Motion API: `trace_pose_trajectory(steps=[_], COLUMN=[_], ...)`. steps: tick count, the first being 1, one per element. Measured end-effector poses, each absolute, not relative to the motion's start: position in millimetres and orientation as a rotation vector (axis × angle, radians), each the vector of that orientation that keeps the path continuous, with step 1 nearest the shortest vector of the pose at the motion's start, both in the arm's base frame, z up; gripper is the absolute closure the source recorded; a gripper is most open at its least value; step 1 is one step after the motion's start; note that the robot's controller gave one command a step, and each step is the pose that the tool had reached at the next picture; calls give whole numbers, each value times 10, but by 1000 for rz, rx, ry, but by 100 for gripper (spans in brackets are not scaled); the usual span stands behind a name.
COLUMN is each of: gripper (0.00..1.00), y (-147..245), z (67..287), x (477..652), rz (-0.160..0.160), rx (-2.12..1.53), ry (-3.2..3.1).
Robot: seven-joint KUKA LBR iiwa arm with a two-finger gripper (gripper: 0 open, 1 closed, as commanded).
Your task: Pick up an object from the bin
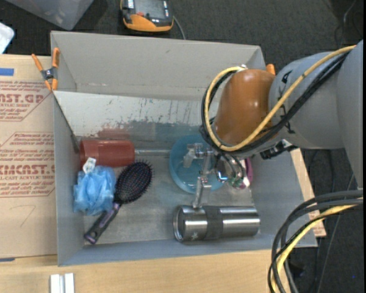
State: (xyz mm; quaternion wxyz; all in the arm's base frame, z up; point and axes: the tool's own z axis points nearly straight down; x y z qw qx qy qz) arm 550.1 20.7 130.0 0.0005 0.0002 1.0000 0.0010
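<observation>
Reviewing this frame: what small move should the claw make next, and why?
Probably a short drop straight down. The claw hangs over the right side of the blue round dish, the nearest thing; the silver cylinder lies close by, and the black hairbrush lies farther off.

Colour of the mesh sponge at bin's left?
Light blue. The mesh sponge shows best in the camera view.

The arm (329, 102) reaches in from the right and bends downward; its orange-covered wrist (244, 105) tilts left, with the gripper (201, 185) hanging low beneath it.
</observation>
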Motion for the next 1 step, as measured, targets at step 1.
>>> trace_pose_trajectory(steps=[1], gripper=[0], y=[206], z=[1299], x=[5502], rz=[3], rx=[0], ry=[3141])
